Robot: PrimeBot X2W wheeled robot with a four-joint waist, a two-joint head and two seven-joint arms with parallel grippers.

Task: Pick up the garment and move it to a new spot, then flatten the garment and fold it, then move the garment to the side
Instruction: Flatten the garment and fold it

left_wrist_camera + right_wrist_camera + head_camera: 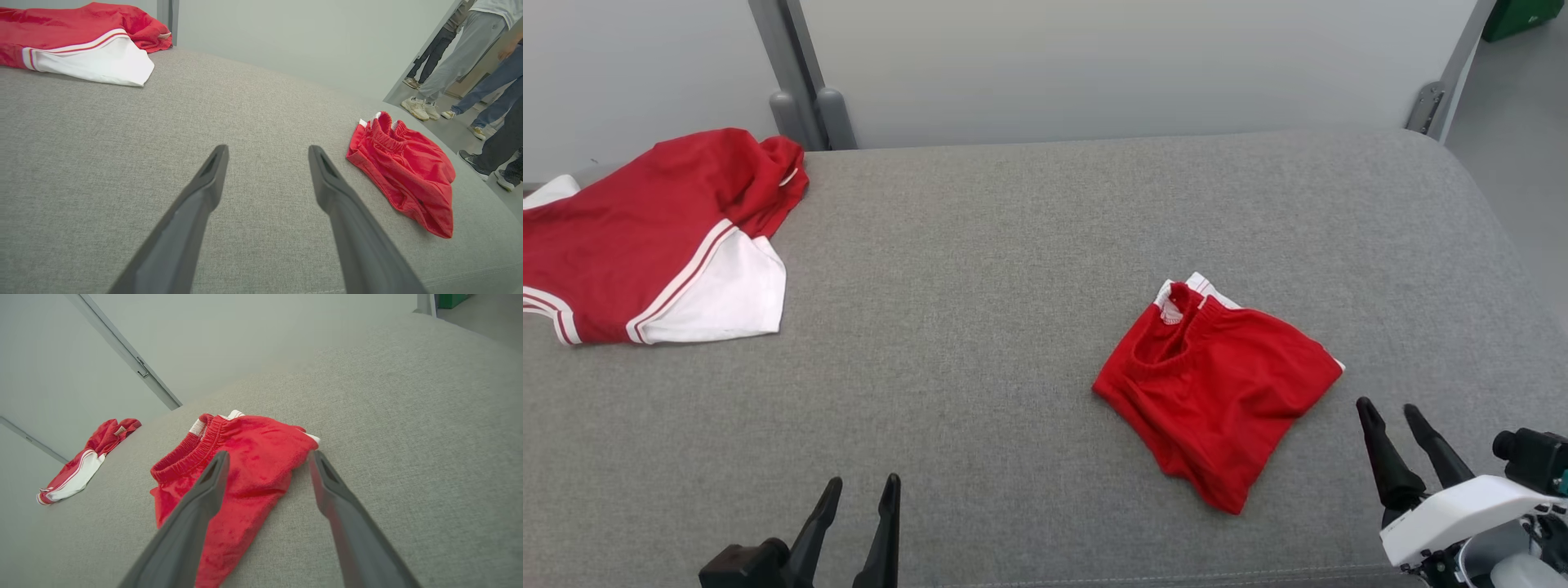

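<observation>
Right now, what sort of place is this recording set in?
Probably a lab or test bay: a grey fabric-covered table, plain partition panels on metal posts, and several people standing by in street shoes.

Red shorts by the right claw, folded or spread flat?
Folded, loosely: the red shorts lie doubled over in a compact rumpled bundle, white trim peeking from underneath.

A grey fabric-covered desk (1029,245) with rounded corners stands against a plain pale grey wall (1094,65). Slanted grey metal posts (784,73) rise behind it. Past its right corner lie grey floor (1511,122), a green box (1521,16) and several standing people's legs (461,53).
</observation>
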